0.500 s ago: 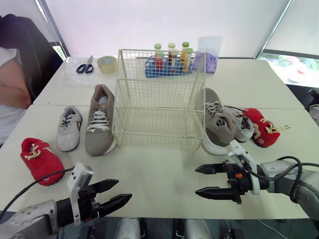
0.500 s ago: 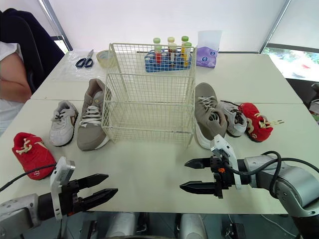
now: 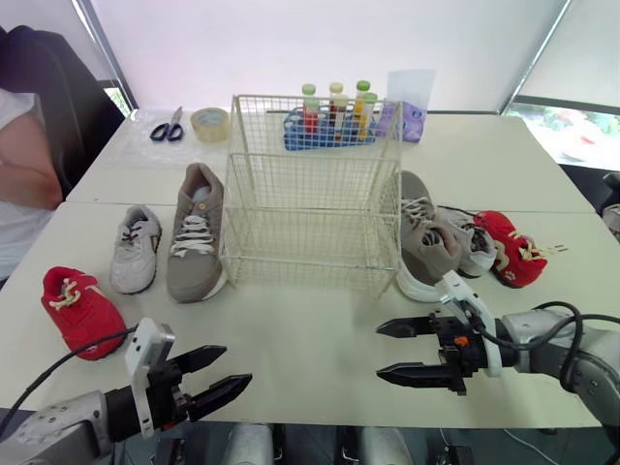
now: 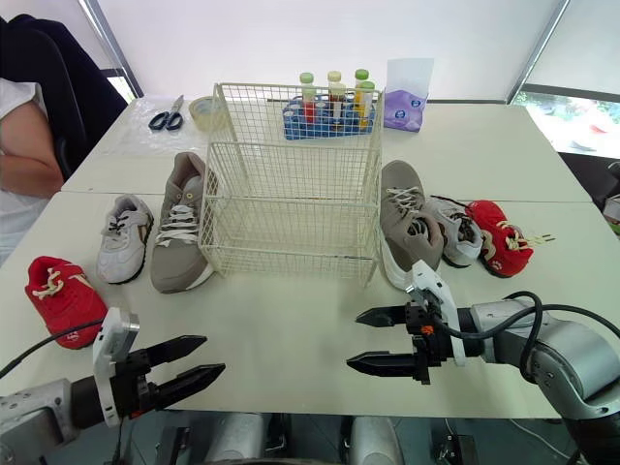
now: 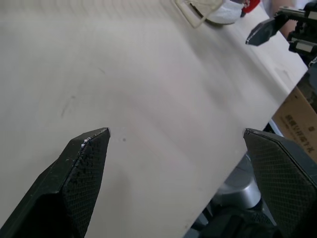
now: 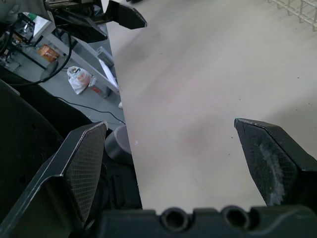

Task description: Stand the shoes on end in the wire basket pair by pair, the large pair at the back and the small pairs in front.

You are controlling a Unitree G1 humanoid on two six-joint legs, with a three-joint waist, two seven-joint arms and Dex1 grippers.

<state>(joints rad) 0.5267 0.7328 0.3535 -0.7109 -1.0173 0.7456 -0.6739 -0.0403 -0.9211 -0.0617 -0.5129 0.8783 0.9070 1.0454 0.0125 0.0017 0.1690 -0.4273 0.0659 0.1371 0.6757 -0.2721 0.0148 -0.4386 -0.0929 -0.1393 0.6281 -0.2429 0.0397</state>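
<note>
Near table (image 3: 310, 387) edge, left pincer (image 3: 237, 366), right pincer (image 3: 378, 350)

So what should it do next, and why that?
Probably reach the right gripper forward to the large taupe shoe lying by the right side of the wire basket. The basket holds no shoes, the large pair belongs at the back so it likely goes in first, and that open gripper hovers just in front of that shoe, holding nothing.
</note>
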